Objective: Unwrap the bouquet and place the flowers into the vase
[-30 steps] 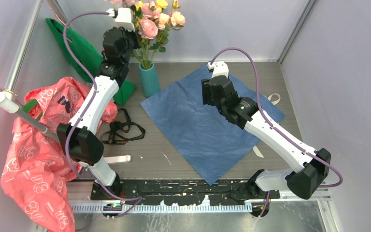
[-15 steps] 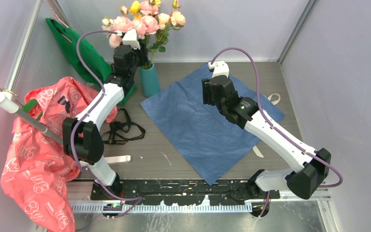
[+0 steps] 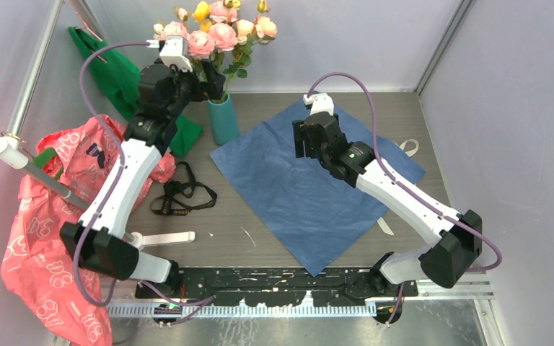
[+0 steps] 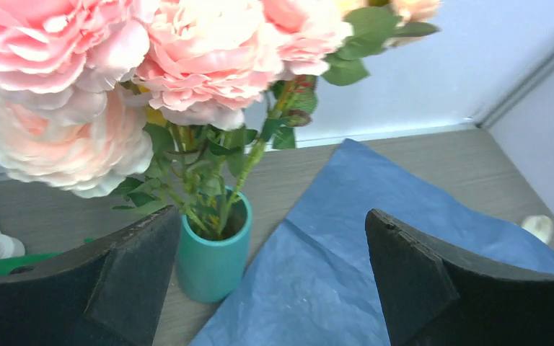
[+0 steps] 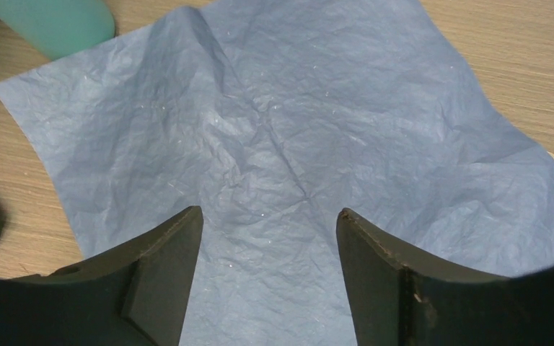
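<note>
Grey wood-look surface (image 3: 223,245), pale walls (image 3: 346,43) all round. Pink and yellow flowers (image 3: 220,34) stand upright in the teal vase (image 3: 223,119), just ahead of the left fingers (image 4: 126,281), which are spread wide and empty. The right fingers (image 5: 159,281) are apart too, above flat blue paper (image 3: 310,187).

The pink and yellow flowers (image 3: 216,32) stand in the small teal vase (image 3: 223,119). The blue paper (image 3: 310,180) lies flat and open just beside it.
</note>
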Controlling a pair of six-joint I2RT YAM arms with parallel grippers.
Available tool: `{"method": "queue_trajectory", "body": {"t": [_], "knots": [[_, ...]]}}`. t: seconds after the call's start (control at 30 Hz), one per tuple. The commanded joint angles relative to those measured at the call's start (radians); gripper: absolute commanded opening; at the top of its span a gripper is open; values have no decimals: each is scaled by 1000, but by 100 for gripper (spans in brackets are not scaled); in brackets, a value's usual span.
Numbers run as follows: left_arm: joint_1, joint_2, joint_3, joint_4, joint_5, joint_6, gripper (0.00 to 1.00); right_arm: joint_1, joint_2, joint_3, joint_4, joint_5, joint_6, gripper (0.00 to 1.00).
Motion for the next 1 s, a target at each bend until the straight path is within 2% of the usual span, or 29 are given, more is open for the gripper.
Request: {"method": "queue_trajectory", "body": {"t": [0.0,0.1,0.13,0.2,0.27,0.33,0.47,0.6,0.73,0.8,0.97], "knots": [[-14,-107,10,-115,141,-35,99,-5,15,35,48,-35,25,79],[-15,-154,-68,-92,336,-85,100,-5,28,33,51,-35,37,96],[-16,-163,-92,-82,403,-103,95,-6,34,32,52,-33,39,99],[-16,-169,-126,-82,519,-163,82,-5,43,29,58,-30,44,100],[-19,-164,-169,-66,643,-196,79,-6,51,21,77,-24,45,100],[-28,-163,-237,-13,692,-217,79,-5,66,23,79,0,46,100],[-53,-155,-390,66,652,-205,86,-9,84,25,84,28,41,100],[-96,-182,-529,167,436,-161,96,-16,109,22,82,24,42,100],[-96,-118,-488,76,344,-182,100,-27,126,19,83,-4,60,100],[-99,-80,-457,47,379,-185,100,-28,129,16,84,-5,61,100],[-115,-63,-509,185,388,-235,100,-33,131,12,77,14,58,100]]}}
